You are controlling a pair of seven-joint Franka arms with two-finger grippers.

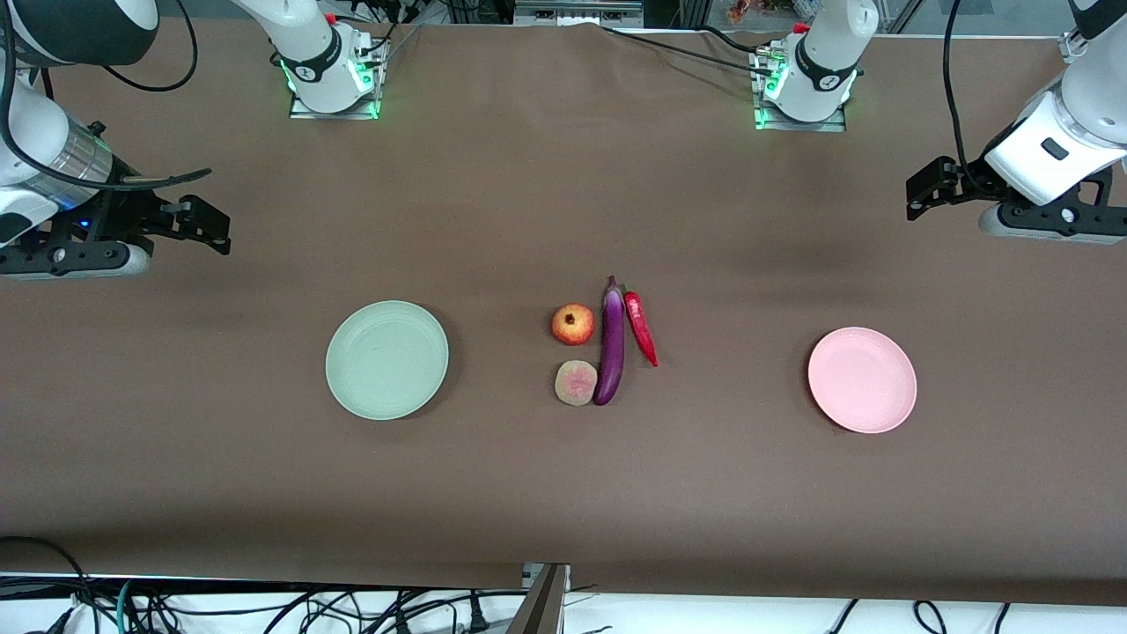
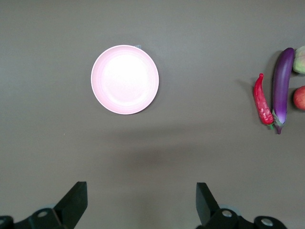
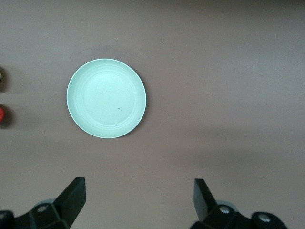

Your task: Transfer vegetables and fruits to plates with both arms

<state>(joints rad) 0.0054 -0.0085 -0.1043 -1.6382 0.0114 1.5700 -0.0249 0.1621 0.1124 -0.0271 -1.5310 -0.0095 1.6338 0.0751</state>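
Brown matting covers the table (image 1: 528, 493), and all four items lie grouped at its middle, between the two plates and well apart from each. The long glossy purple eggplant (image 1: 610, 343) lies with the short red chili pepper (image 1: 640, 328) just beside it toward the left arm's end. The round red-yellow fruit (image 1: 573, 324) and the flatter tan fruit with a pink blush (image 1: 576, 383) sit beside it toward the right arm's end, the tan one nearer the camera.

Both plates, round pale green (image 1: 386, 359) and round pink (image 1: 862, 379), are empty. The left gripper (image 1: 924, 192) and right gripper (image 1: 207, 224) hover over bare matting at their own ends, fingers spread wide, grasping nothing.

Judgement: each arm should take the item nearest it first, and the eggplant should be gripped across its width.

Only the front view shows both plates together. The left wrist view shows the chili's wrinkled skin, while the right wrist view shows only slivers of the fruits.
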